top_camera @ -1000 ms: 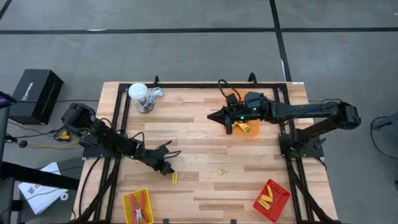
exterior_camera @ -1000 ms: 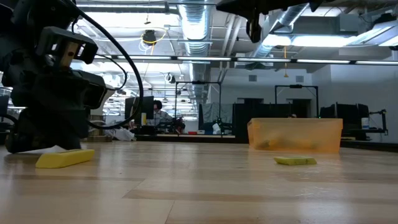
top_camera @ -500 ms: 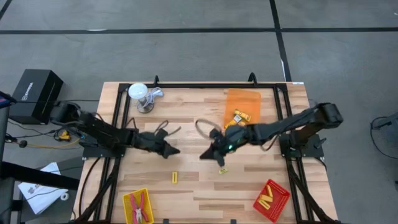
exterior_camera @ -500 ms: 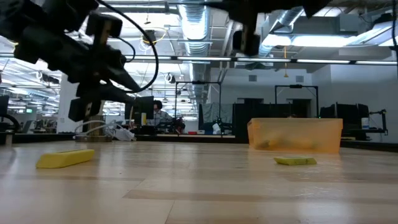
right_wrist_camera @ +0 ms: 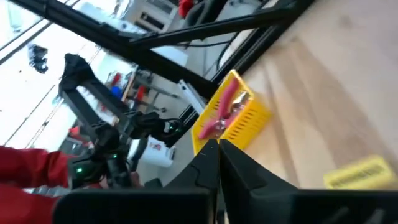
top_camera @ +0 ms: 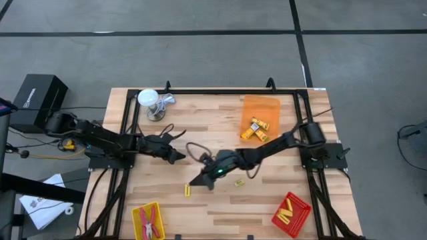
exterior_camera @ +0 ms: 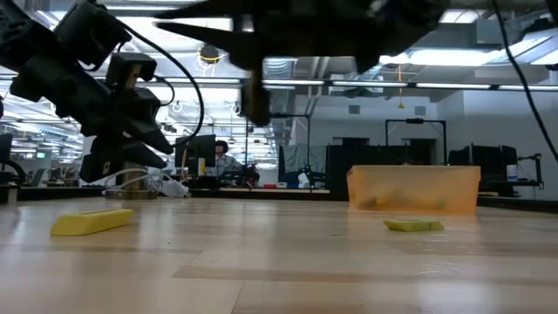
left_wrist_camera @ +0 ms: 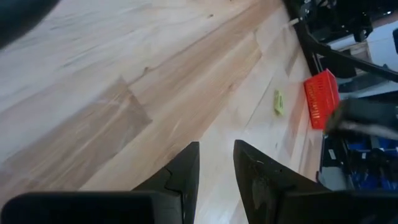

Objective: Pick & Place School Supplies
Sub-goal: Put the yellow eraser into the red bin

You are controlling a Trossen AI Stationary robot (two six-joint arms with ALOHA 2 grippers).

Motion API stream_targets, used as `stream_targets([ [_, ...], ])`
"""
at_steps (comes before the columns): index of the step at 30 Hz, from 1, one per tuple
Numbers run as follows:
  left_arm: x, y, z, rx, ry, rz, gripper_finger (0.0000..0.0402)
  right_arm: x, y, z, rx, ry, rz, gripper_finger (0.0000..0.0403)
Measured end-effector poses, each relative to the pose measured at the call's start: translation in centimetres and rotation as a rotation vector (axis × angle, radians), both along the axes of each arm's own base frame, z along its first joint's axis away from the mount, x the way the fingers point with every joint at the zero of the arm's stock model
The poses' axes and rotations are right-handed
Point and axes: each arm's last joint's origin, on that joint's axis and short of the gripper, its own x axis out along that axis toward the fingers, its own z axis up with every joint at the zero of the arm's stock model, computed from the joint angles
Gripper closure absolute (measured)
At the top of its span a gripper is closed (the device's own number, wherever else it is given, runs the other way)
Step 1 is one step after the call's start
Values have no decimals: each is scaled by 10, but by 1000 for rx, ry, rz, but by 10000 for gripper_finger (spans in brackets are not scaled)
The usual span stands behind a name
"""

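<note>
Though untouched, block [top_camera: 187, 191] beside right gripper [top_camera: 195, 181]

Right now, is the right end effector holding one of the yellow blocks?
No. In the right wrist view the right end effector is shut with nothing between its fingers, and the nearest yellow block lies on the table.

Two loose yellow blocks [top_camera: 187, 191] [top_camera: 238, 183], three trays [top_camera: 148, 221] [top_camera: 291, 215] [top_camera: 261, 105], one white lamp [top_camera: 149, 100]

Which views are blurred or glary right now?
Low view: the right arm smears dark across the top and the ceiling lights glare. Right wrist view: the room and yellow tray are soft. High view: evenly lit and sharp.
</note>
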Motion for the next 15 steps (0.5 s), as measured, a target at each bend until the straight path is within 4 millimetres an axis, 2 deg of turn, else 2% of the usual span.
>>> stream_targets([
  [4,-7,0,-4,-1,5,-2,307,29,12,-7,33,27,49,401],
  [7,-10,1,-8,-1,15,-2,307,44,20,-22,48,168,69,402],
  [9,-12,1,-10,-4,25,1,307,45,25,-37,36,321,66,403],
  [11,-14,1,-13,-8,34,3,307,46,26,-48,9,400,58,403],
  [15,-16,1,-15,-7,41,3,307,46,25,-48,-6,401,61,403],
])
